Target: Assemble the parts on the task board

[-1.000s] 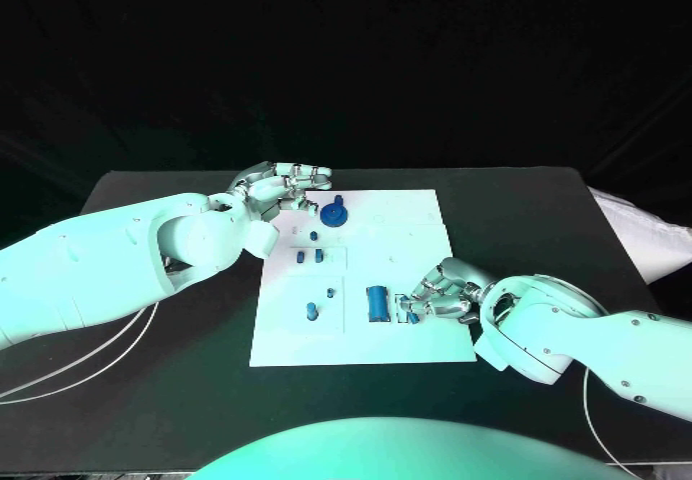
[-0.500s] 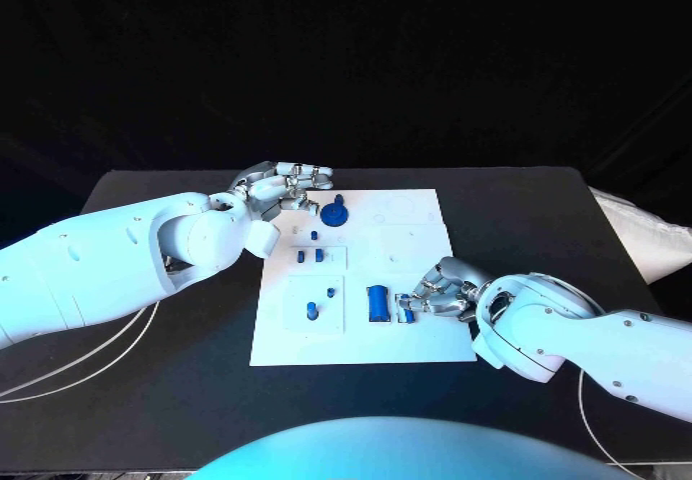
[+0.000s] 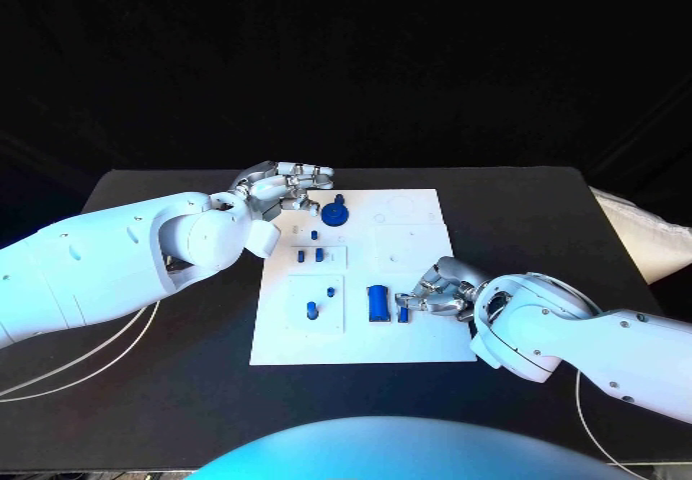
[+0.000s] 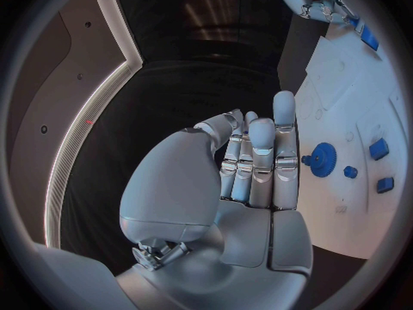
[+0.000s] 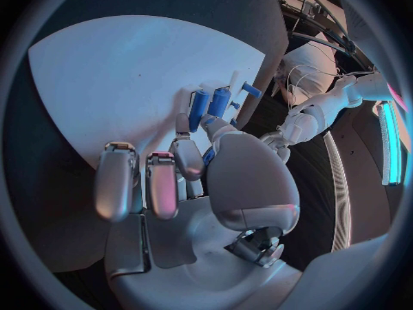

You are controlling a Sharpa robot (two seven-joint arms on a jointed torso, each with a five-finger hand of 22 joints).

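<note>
The right robot hand [image 3: 443, 288] pinches a small blue part [image 3: 404, 314] on the white task board [image 3: 418, 340], while the left robot hand [image 3: 284, 186] hovers with fingers curled, empty, near the blue gear [image 3: 336, 212].

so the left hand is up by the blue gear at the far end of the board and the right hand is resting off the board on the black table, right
Not quite. The right hand is over the white board, its fingers at a small blue piece, as the head view shows. The left hand is indeed by the blue gear.

Right hand [image 3: 444, 290] has crept slightly to the left; the small blue part [image 3: 404, 314] it pinches now sits a touch closer to the blue cylinder [image 3: 378, 303]. Left hand: no visible move.
</note>
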